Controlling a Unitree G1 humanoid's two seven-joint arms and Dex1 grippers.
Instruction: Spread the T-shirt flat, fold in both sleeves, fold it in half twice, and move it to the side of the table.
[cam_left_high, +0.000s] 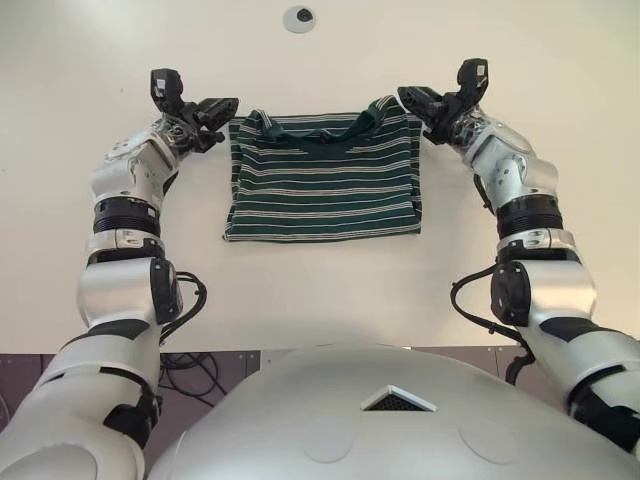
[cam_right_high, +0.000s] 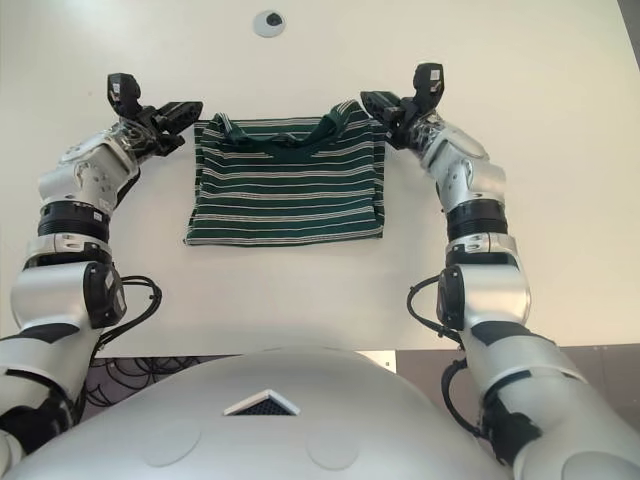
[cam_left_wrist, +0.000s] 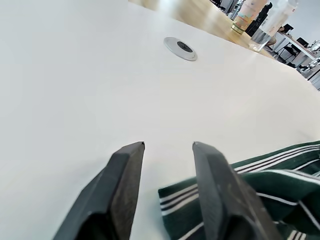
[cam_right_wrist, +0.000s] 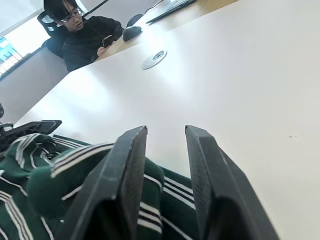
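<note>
1. The left gripper (cam_left_wrist: 167, 147) has its fingers apart at a middling gap, with mostly bare table between the tips. It holds nothing.
2. The right gripper (cam_right_wrist: 165, 131) is parted about as much and also holds nothing. One finger (cam_right_wrist: 125, 165) lies over a raised bump of cloth; the other is over bare table.
3. The shirt (cam_left_high: 320, 185) lies mostly inward from both sets of fingers. Its far left corner shows in the gap between the left gripper's fingers, just beside the inner one. Its far right corner sits under or against the right gripper.
4. The shirt lies as a neat striped rectangle in the middle of the table (cam_left_high: 520, 60), collar at the far edge. No sleeves stick out, so they look already folded in.
5. It looks wider across than deep, with its long axis running left to right between the two arms. The far edge spans from one gripper to the other.
6. Each arm is nearest its own far corner. A half fold would likely need both to pinch there and bring the far edge toward the near one. The left may need to shift inward to catch cloth.
7. A round port (cam_left_high: 298, 18) is set in the table beyond the shirt, well apart.
</note>
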